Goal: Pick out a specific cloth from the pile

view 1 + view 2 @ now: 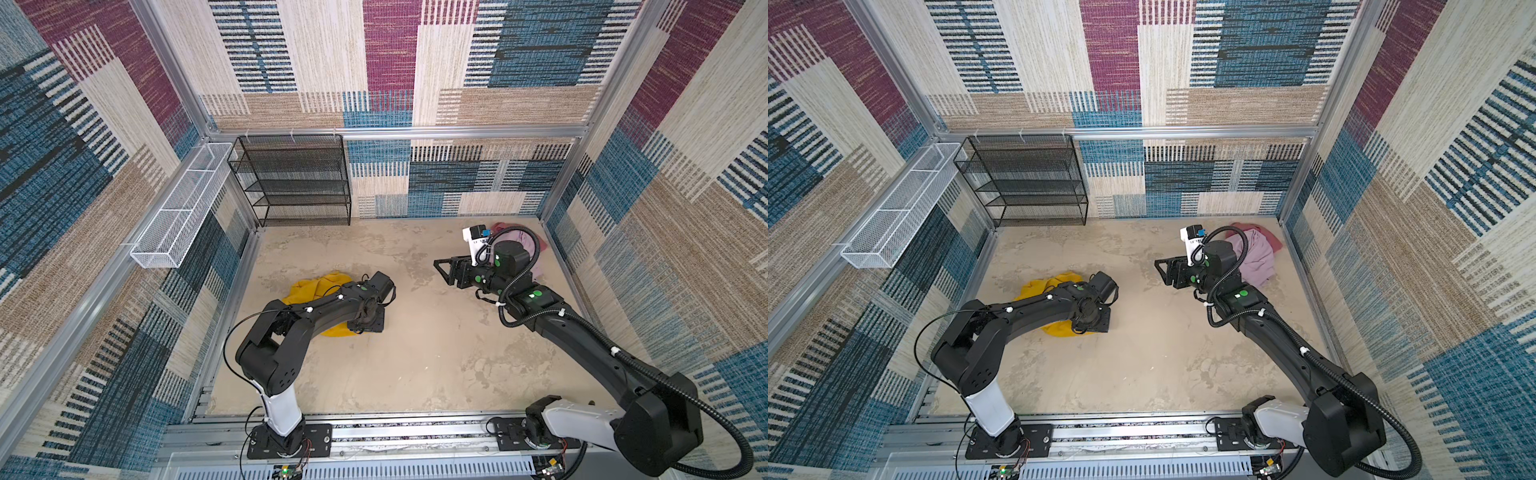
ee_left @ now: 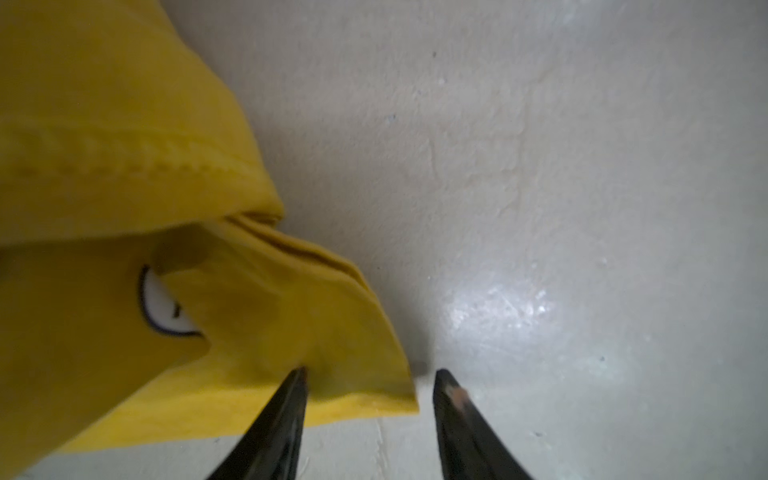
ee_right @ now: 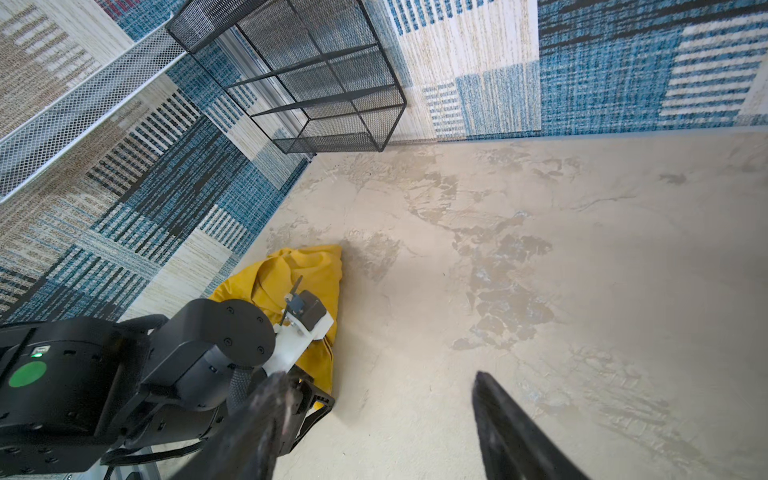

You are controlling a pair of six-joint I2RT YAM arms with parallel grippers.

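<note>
Where the floor [image 1: 415,332] begins beyond the 2 arm bases, the cloth [image 1: 309,291] [image 1: 1034,291] lies crumpled on the left side, well apart from the pile [image 1: 1258,257]. The left arm crosses over it and hides its middle in both top views. The left gripper [image 2: 372,374] points down at its near end with jaws spread. 1 finger [image 2: 291,407] rests on a corner of the fabric, the other is over bare floor, and nothing is clamped. The shirt's long axis runs roughly near to far. A stitched hem [image 2: 124,162] and a sliver of the white, navy-edged logo [image 2: 162,307] show, but which end is the neck cannot be told.

Farther off on the right, the right gripper [image 1: 442,272] [image 3: 380,376] hangs above the floor, jaws apart and empty, pointing left. Behind its wrist, in the far right corner, the pale lilac garment [image 1: 1256,262] lies over the rose-red garment [image 1: 1271,237]. Against the far wall stands a black mesh rack [image 1: 299,183], with a white mesh basket [image 1: 178,208] on the left wall.
</note>
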